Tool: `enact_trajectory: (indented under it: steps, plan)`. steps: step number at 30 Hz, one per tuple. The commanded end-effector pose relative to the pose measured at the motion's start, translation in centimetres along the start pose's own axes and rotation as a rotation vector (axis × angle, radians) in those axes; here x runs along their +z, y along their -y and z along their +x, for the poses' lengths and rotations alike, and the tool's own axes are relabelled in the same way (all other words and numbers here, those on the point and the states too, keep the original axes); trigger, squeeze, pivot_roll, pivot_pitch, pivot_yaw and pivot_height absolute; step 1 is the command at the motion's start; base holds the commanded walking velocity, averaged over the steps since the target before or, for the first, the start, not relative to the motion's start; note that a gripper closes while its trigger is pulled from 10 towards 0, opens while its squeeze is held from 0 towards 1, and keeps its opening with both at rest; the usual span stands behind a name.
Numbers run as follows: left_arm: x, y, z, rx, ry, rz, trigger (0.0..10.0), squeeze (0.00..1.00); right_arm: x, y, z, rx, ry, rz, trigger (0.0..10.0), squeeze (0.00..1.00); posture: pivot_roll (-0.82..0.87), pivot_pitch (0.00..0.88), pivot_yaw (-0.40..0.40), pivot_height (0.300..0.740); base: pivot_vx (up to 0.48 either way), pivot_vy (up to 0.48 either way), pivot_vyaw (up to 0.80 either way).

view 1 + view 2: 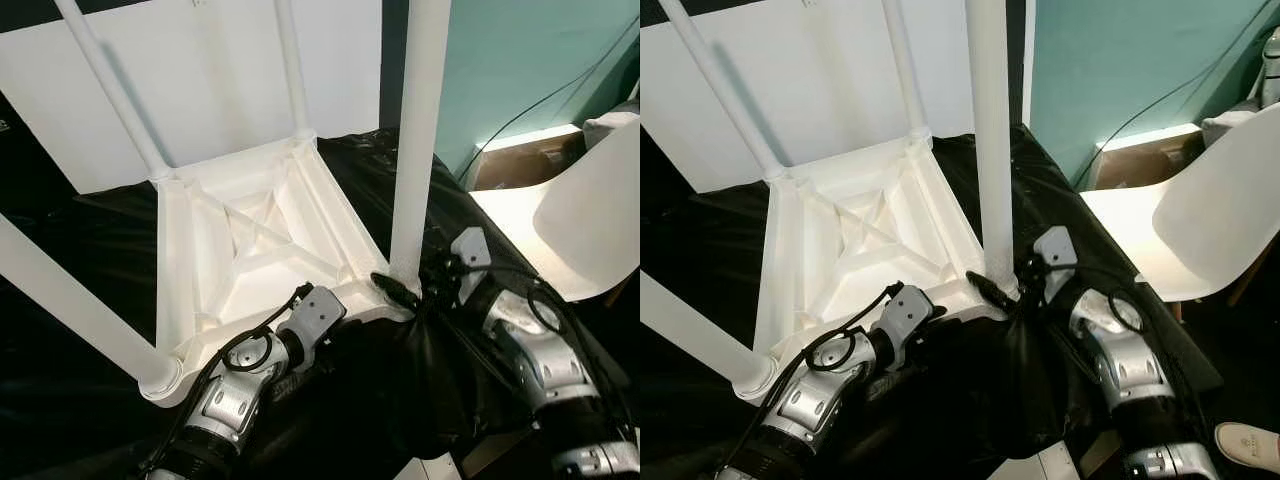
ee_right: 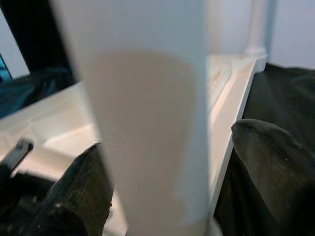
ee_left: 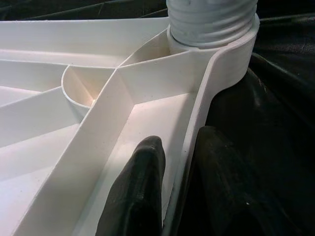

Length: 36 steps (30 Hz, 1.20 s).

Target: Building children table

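A white children's table lies upside down on a black cloth, its legs pointing up. My left gripper is shut on the table's near rim, one finger inside and one outside, close to the threaded corner socket. My right gripper stands at the base of the near right leg. Its fingers straddle the leg, one touching it and the other a small gap away, so it is open around the leg.
A white chair stands close on the right, with a cardboard box and a cable against the teal wall behind it. A white panel leans behind the table. A shoe shows at the lower right.
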State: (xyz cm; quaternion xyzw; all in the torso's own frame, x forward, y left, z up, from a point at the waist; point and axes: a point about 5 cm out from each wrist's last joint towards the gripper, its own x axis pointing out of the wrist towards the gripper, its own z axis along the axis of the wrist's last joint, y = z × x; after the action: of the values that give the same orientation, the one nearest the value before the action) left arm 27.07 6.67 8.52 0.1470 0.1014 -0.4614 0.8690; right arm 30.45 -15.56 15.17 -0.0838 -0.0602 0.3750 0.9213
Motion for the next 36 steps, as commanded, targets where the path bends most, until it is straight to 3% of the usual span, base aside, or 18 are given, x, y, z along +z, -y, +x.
enact_trajectory:
  steps: [1,11,13,14,15,18,26,27,30,31,33,35,36]
  plan:
    - [-2.8,1.0,-0.3,-0.005,-0.115,-0.061,10.0,0.00,-0.2,-0.2,0.3,0.012,0.002,0.031,0.0,0.00,-0.06,0.000,0.078,0.740,0.000,0.000,0.00]
    - [-3.0,0.7,-0.9,0.002,-0.128,-0.053,10.0,0.00,-1.4,-2.1,0.1,-0.040,0.015,0.130,0.0,0.00,-0.03,0.000,0.097,0.740,0.000,0.000,0.00]
    - [-3.0,0.5,-1.2,0.002,-0.133,-0.048,10.0,0.00,-2.0,-3.3,0.1,-0.122,0.026,0.172,0.0,0.00,-0.02,0.000,0.104,0.740,0.000,0.000,0.00]
    - [-3.0,0.4,-1.2,0.003,-0.134,-0.046,10.0,0.00,-2.6,-3.6,-0.1,-0.222,0.016,0.183,0.0,0.00,-0.01,0.000,0.103,0.740,0.000,0.000,0.00]
    - [-3.0,0.4,-1.2,0.003,-0.134,-0.046,10.0,0.00,-2.6,-3.6,-0.1,-0.222,0.016,0.183,0.0,0.00,-0.01,0.000,0.103,0.740,0.000,0.000,0.00]
    - [-3.0,0.3,-1.3,0.007,-0.137,-0.042,10.0,0.00,-3.6,-4.3,-0.9,-0.419,0.002,0.180,0.0,0.00,0.00,0.000,0.103,0.740,0.000,0.000,0.00]
    - [-3.1,0.2,-1.6,0.010,-0.141,-0.041,10.0,0.00,-3.9,-4.5,-1.2,-0.520,-0.001,0.173,0.0,0.00,0.00,0.000,0.108,0.740,0.000,0.000,0.00]
    - [-3.1,0.2,-1.6,0.010,-0.143,-0.041,10.0,0.00,-3.7,-4.4,-1.0,-0.519,-0.009,0.164,10.0,0.00,0.00,0.000,0.109,0.740,0.000,0.000,0.00]
    - [-3.1,0.1,-1.6,0.009,-0.145,-0.039,10.0,0.00,-3.4,-4.3,-0.7,-0.489,0.004,0.147,10.0,0.00,0.00,0.000,0.111,0.740,0.000,0.000,0.00]
    - [-3.1,0.1,-1.6,0.009,-0.145,-0.038,10.0,0.00,-3.0,-4.4,-0.4,-0.450,0.038,0.164,10.0,1.00,0.00,0.000,0.109,0.740,0.000,0.000,0.00]
    - [-3.1,0.1,-1.6,0.009,-0.145,-0.037,10.0,0.00,-2.6,-4.4,-0.2,-0.412,0.058,0.166,10.0,1.00,-0.01,0.000,0.109,0.740,0.000,0.000,0.00]
    - [-2.9,0.0,-1.4,0.008,-0.140,-0.035,10.0,0.00,-2.3,-5.0,0.6,-0.287,0.052,0.151,10.0,1.00,-0.02,0.000,0.104,0.740,0.000,0.000,0.00]
    - [-2.8,0.0,-1.3,0.008,-0.137,-0.033,10.0,0.00,-2.3,-5.3,0.9,-0.232,0.033,0.141,10.0,0.00,-0.02,0.000,0.099,0.740,0.000,0.000,0.00]
